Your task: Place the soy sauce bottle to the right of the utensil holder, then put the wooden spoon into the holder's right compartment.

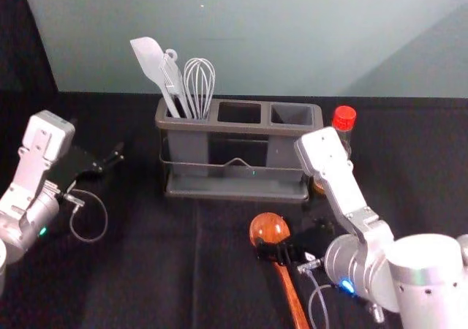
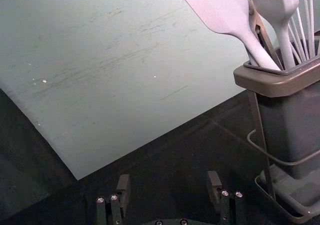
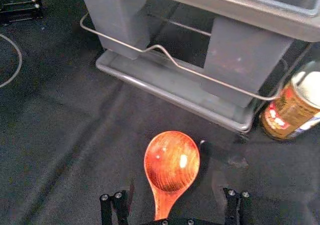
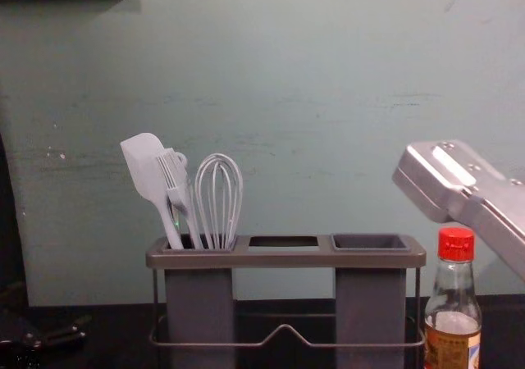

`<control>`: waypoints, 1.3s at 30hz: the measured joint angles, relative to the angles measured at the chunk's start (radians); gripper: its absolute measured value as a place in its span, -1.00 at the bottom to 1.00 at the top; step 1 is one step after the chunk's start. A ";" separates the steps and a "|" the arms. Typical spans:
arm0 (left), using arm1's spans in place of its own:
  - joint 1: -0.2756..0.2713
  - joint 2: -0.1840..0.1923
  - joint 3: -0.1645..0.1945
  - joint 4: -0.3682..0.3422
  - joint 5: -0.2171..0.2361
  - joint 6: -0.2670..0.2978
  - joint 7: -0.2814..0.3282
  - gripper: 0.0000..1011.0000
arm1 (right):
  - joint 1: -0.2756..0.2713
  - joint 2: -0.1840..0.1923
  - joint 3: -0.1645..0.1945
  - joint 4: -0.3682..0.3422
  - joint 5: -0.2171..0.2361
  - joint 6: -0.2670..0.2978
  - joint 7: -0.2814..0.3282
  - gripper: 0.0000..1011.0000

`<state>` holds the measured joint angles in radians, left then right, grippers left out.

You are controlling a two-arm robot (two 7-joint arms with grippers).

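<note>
The right gripper (image 1: 276, 251) is over the wooden spoon (image 1: 270, 229) in the head view. In the right wrist view, the right gripper (image 3: 174, 205) is open, the handle of the wooden spoon (image 3: 171, 161) lying between its separated fingers. The soy sauce bottle (image 1: 344, 119) stands upright just right of the utensil holder (image 1: 234, 195), partly behind the right arm; the chest view shows its red cap (image 4: 456, 243). My left gripper (image 1: 113, 157) is left of the holder, and in the left wrist view the left gripper (image 2: 171, 192) stands open and empty.
A spatula (image 4: 146, 170), a brush (image 4: 174, 180) and a whisk (image 4: 218, 197) stand in the holder's left compartment. The right compartment (image 4: 369, 242) is empty. A wall (image 1: 241, 36) rises behind the black-covered table (image 1: 168, 270).
</note>
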<state>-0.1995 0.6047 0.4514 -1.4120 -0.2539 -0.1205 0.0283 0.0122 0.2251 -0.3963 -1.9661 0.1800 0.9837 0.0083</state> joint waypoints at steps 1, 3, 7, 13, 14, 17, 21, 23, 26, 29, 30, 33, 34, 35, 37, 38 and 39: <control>0.000 0.000 0.000 0.000 0.000 0.000 0.000 0.99 | 0.010 -0.003 0.001 0.007 0.002 0.009 0.006 0.99; 0.000 0.000 0.000 0.000 0.000 0.000 0.000 0.99 | 0.038 -0.010 0.001 0.027 0.004 0.034 0.019 0.99; 0.000 0.000 0.000 0.000 0.000 0.000 0.000 0.99 | 0.078 -0.018 -0.005 0.057 -0.003 0.068 0.030 0.99; 0.000 0.000 0.000 0.000 0.000 0.000 0.000 0.99 | 0.136 -0.027 -0.023 0.110 -0.018 0.108 0.050 0.99; 0.000 0.000 0.000 0.000 0.000 0.000 0.000 0.99 | 0.142 -0.028 -0.025 0.116 -0.021 0.112 0.053 0.99; 0.000 0.000 0.000 0.000 0.000 0.000 0.000 0.99 | 0.163 -0.033 -0.034 0.137 -0.029 0.124 0.062 0.99; 0.000 0.000 0.000 0.000 0.000 0.000 0.000 0.99 | 0.182 -0.037 -0.046 0.156 -0.042 0.132 0.069 0.99; 0.000 0.000 0.000 0.000 0.000 0.000 0.000 0.99 | 0.190 -0.039 -0.053 0.165 -0.050 0.134 0.072 0.99; 0.000 0.000 0.000 0.000 0.000 0.000 0.000 0.99 | 0.195 -0.041 -0.059 0.174 -0.059 0.136 0.076 0.99; 0.000 0.000 0.000 0.000 0.000 0.000 0.000 0.99 | 0.198 -0.041 -0.063 0.180 -0.067 0.137 0.081 0.99; 0.000 0.000 0.000 0.000 0.000 0.000 0.000 0.99 | 0.198 -0.041 -0.065 0.181 -0.070 0.137 0.082 0.99; 0.000 0.000 0.000 0.000 0.000 0.000 0.000 0.99 | 0.199 -0.042 -0.069 0.187 -0.078 0.137 0.088 0.99; 0.000 0.000 0.000 0.000 0.000 0.000 0.000 0.99 | 0.199 -0.042 -0.070 0.189 -0.080 0.137 0.089 0.99; 0.000 0.000 0.000 0.000 0.000 0.000 0.000 0.99 | 0.199 -0.041 -0.071 0.193 -0.083 0.134 0.091 0.99; 0.000 0.000 0.000 0.000 0.000 0.000 0.000 0.99 | 0.199 -0.041 -0.071 0.197 -0.087 0.132 0.094 0.99; 0.000 0.000 0.000 0.000 0.000 0.000 0.000 0.99 | 0.199 -0.041 -0.071 0.201 -0.090 0.129 0.096 0.99; 0.000 0.000 0.000 0.000 0.000 0.000 0.000 0.99 | 0.198 -0.041 -0.071 0.203 -0.092 0.128 0.098 0.99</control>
<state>-0.1995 0.6047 0.4514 -1.4119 -0.2539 -0.1205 0.0283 0.2103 0.1839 -0.4677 -1.7633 0.0882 1.1115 0.1062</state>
